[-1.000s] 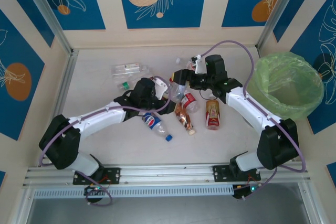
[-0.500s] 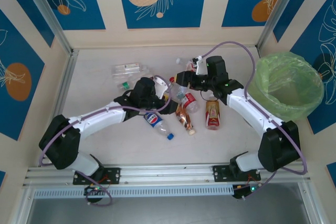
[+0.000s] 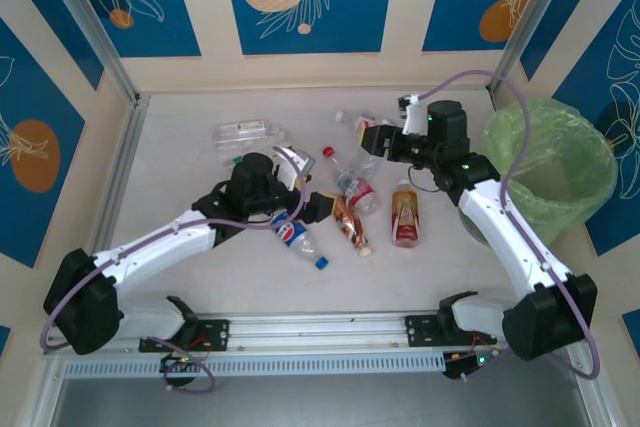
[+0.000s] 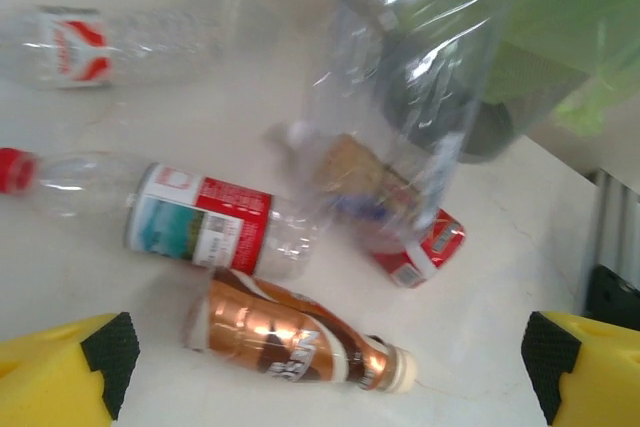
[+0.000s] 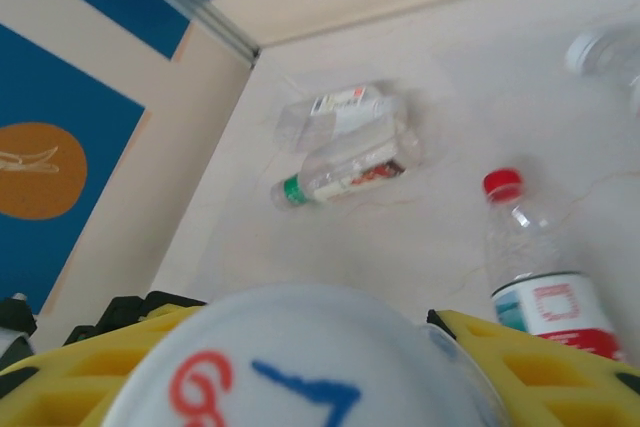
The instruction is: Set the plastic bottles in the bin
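My right gripper (image 3: 376, 139) hangs above the table's middle, shut on a clear plastic bottle whose white cap (image 5: 300, 367) sits between the yellow fingers (image 5: 540, 362). That bottle (image 4: 420, 67) hangs blurred in the left wrist view. My left gripper (image 3: 318, 205) stands open and raised, its fingertips well above a brown-labelled bottle (image 4: 290, 332) without touching it. Beside that lie a red-capped bottle with a red label (image 4: 190, 217) and a red-and-brown bottle (image 3: 405, 215). A blue-labelled bottle (image 3: 297, 237) lies by my left wrist. The bin (image 3: 545, 162), lined with a green bag, stands at the right.
Two more clear bottles, one crushed (image 3: 245, 132) and one green-capped (image 5: 340, 175), lie at the back left. A clear bottle with a red-and-white label lies behind the pile. An aluminium rail (image 3: 320, 332) runs along the near edge, and patterned walls enclose the table.
My right gripper shut on the clear bottle and carried it up and to the right. My left gripper opened wide and rose a little.
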